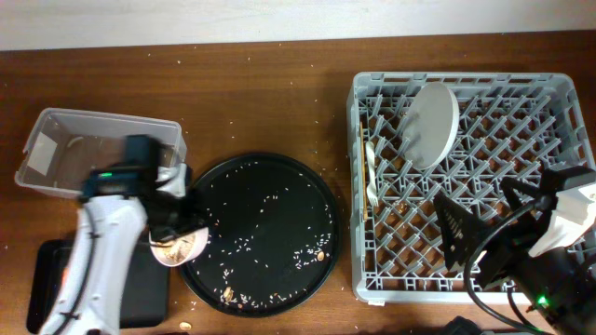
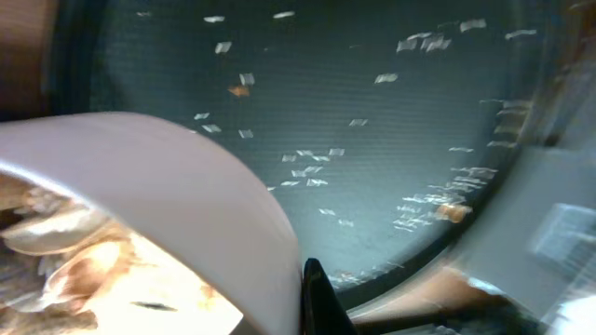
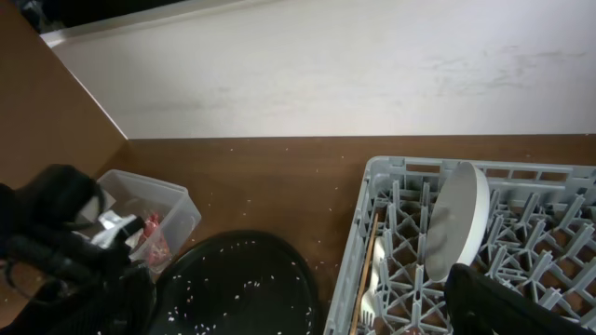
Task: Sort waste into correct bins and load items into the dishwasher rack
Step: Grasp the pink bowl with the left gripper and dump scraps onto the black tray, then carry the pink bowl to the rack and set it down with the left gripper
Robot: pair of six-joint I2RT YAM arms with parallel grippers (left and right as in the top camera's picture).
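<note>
From overhead, the left end effector (image 1: 175, 228) is hanging over the left rim of the large round black tray (image 1: 265, 200) and pinching the cream cup (image 1: 179, 251), which is tilting, with brownish food scraps (image 1: 168, 249) showing inside it. The clear tub (image 1: 56, 140) is sitting just behind the arm, and the shallow black tray (image 1: 149, 290) is lying under it at the front left of the wooden surface (image 1: 261, 93). To the right, the grey dishwasher rack (image 1: 466, 82) is holding the pale plate (image 1: 431, 126) upright among its pegs, while the white fork (image 1: 372, 181) and the chopstick (image 1: 361, 167) are lying along its left side. The right end effector (image 1: 461, 233) is hovering over the rack's front part; its fingers are spread. In the left wrist view, the cup's curved wall is filling the lower left with the scraps inside, one dark finger (image 2: 314, 298) is pressing against its outer side, and the crumb-strewn round tray is lying beyond. In the right wrist view, a red wrapper (image 3: 154, 237) is lying inside the clear tub, the plate is standing in the rack, and only one dark finger is showing at the lower right.
</note>
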